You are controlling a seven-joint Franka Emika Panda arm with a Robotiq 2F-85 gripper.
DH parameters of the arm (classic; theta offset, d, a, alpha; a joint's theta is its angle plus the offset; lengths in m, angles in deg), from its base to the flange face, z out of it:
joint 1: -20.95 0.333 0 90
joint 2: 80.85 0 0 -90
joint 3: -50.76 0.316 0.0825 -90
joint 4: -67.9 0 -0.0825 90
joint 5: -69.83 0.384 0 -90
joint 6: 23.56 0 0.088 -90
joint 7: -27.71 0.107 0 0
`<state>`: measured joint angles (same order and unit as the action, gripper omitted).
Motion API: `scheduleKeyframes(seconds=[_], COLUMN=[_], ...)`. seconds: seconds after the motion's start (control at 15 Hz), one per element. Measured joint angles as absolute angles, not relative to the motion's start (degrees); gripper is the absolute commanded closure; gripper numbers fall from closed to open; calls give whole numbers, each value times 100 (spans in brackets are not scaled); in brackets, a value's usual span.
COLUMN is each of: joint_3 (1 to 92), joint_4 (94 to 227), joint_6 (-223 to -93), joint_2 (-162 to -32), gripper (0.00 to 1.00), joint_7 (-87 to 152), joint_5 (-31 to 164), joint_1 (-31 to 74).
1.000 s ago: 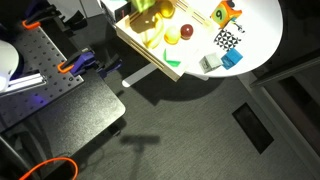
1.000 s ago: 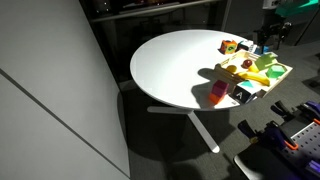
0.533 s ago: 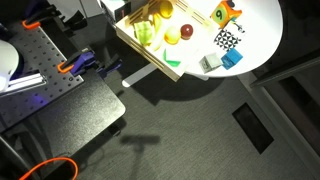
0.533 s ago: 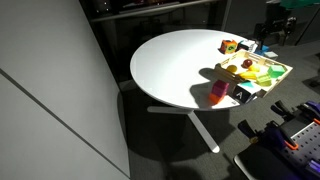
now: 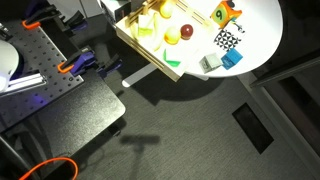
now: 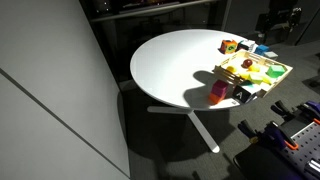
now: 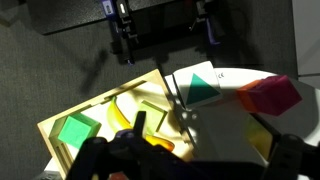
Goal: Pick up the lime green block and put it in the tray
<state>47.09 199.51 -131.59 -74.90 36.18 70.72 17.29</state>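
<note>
The lime green block [image 7: 154,115] lies inside the tray [image 7: 100,97] of pale wood, near the banana. An exterior view also shows the lime green block [image 5: 147,29] resting in the tray [image 5: 138,49]. My gripper [image 7: 195,165] hangs above the tray, open, with nothing between its dark fingers [image 7: 108,160]. In an exterior view the gripper [image 6: 278,19] is raised above the far side of the tray [image 6: 228,78], apart from the block.
A bright green block [image 7: 75,132] sits in the tray's corner, with a red ball [image 5: 185,32] also in the tray. Beside the tray are a card with a green triangle [image 7: 200,90], a red block [image 7: 270,95], a blue block [image 5: 232,59] and a chequered piece [image 5: 227,40]. The round white table [image 6: 175,70] ends just past the tray.
The gripper has opened and let go of the lime green block, which now lies in the tray. The gripper has lifted upward and away from it.
</note>
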Motion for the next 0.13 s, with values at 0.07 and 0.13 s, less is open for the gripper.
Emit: scheduleKeyframes(seconds=[0.07, 0.13], joint_3=[4733, 4747], joint_4=[19981, 20003], joint_6=[-13159, -13159], joint_2=[-7416, -7365], gripper=[0, 0], joint_7=[3602, 3587], joint_5=[7072, 7072], joint_1=[1732, 1738])
